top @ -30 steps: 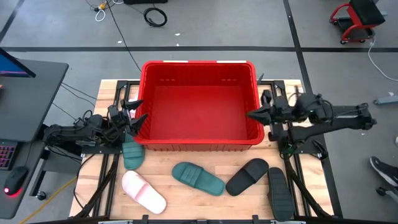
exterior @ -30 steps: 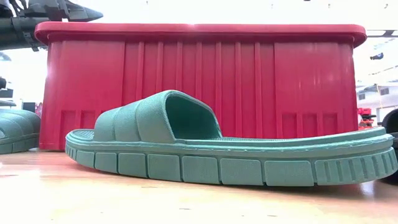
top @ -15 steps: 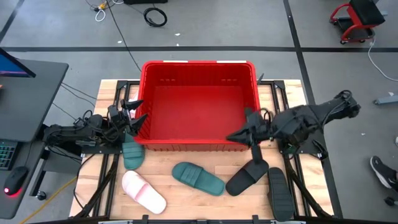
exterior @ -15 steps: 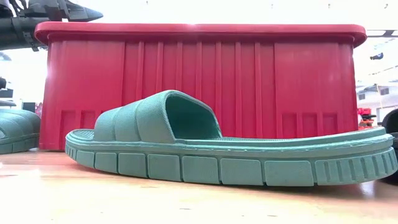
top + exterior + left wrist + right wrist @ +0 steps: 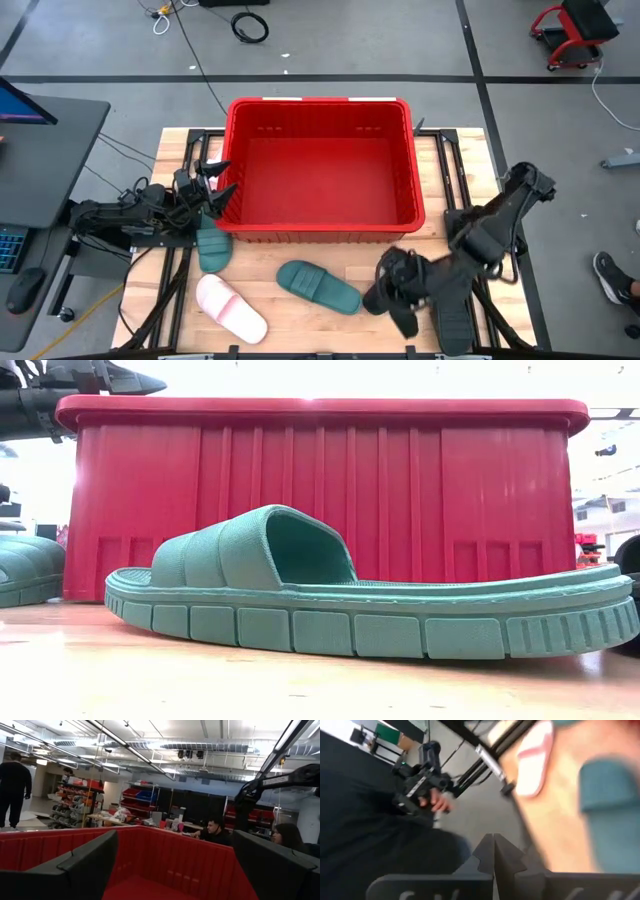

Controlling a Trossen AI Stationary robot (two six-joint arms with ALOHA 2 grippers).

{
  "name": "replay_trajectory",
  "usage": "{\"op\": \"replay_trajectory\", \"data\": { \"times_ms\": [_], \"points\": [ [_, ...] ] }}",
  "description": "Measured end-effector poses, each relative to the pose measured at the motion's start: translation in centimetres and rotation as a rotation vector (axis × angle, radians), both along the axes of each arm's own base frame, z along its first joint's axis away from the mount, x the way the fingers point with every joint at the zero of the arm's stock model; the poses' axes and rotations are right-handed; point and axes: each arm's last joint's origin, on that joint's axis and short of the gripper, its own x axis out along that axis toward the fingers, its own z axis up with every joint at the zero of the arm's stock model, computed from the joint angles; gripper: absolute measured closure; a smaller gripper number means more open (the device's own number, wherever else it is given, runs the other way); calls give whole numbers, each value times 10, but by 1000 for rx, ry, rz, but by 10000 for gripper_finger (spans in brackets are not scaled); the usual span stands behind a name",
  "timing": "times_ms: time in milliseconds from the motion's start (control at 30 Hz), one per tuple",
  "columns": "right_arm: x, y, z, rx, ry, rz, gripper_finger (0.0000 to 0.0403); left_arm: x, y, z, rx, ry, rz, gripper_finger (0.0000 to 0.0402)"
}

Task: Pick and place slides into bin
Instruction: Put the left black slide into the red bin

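- Black slide largely covered by the right gripper in the high view.
- Second black slide partly hidden under the right arm, just inside the bottom edge.
- Teal slide and pale pink slide badly blurred in the right wrist view.
- Far teal slide cut off at the low view's left edge.

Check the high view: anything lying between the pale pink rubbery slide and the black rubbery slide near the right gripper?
Yes. In the high view, the teal green rubbery slide lies on the wooden table between the pale pink rubbery slide and the black rubbery slide.
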Motion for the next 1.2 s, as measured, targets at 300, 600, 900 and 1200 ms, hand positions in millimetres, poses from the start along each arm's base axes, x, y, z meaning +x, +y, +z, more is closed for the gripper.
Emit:
{"op": "replay_trajectory", "data": {
  "times_ms": [300, 600, 900, 1200],
  "points": [
    [-13, 55, -34, 216, 310, 7, 401, 0, 0, 0, 1, 0, 0, 5],
    [-21, 43, -63, 91, 579, -171, 370, 0, 0, 0, 0, -1, 0, 5],
    [-37, 21, -75, -141, 744, -280, 264, 0, 0, 0, 1, 0, 0, 5],
    [-38, -2, -87, -325, 858, -338, 113, 0, 0, 0, 1, 1, 0, 5]
  ]
}}
